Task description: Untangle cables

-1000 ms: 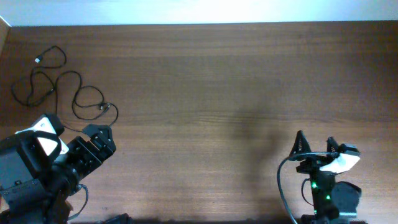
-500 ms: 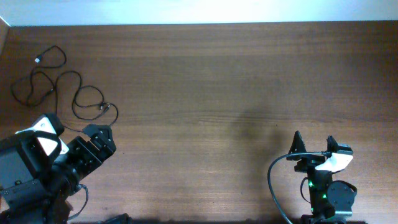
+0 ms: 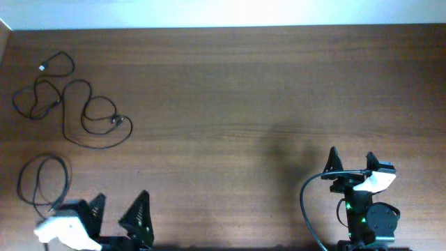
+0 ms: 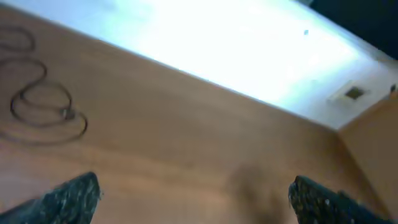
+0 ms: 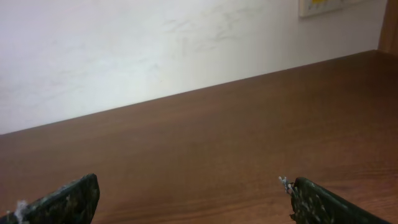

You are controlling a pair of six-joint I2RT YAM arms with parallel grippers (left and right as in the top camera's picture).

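Thin black cables (image 3: 77, 111) lie in tangled loops at the table's far left, with a small plug end (image 3: 43, 67) at the top. Another cable loop (image 3: 42, 180) lies lower left, close to my left arm. My left gripper (image 3: 120, 203) stands open at the front left edge, below the loops and touching nothing. In the left wrist view the cable loops (image 4: 43, 107) lie far ahead on the left, and the left gripper (image 4: 194, 190) is empty. My right gripper (image 3: 352, 157) is open at the front right, far from the cables; the right gripper (image 5: 189, 190) faces bare wood.
The brown wooden table (image 3: 244, 90) ends at a pale wall (image 5: 155, 43) along the far edge. A thicker black arm cable (image 3: 306, 202) curves beside the right arm's base.
My left arm has swung from the left edge down to the front edge, uncovering the lower-left cable loop. The right gripper shifted slightly left early on, then held still.
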